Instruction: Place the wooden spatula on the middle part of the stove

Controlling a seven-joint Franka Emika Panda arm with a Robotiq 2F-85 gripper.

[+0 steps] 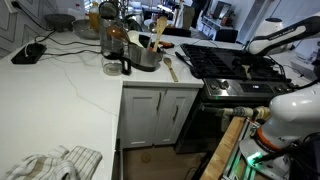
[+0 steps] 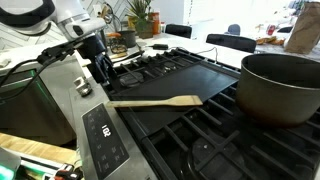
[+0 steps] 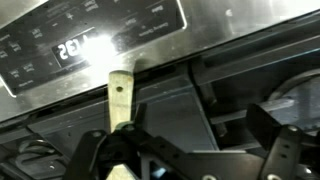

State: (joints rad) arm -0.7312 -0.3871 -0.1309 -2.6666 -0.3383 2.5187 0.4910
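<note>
The wooden spatula lies flat on the smooth black middle plate of the stove, its blade toward the pot side and its handle toward the control panel. In the wrist view the spatula handle runs up to the stove's steel front edge. My gripper is open and empty, with the handle passing under its left finger. In an exterior view the gripper hangs over the spatula's handle end, near the control panel. The stove also shows in an exterior view, with my arm over it.
A large dark pot stands on the grates beside the middle plate. The lit control panel borders the stove. On the white counter are a pot of utensils, a wooden spoon and a cloth.
</note>
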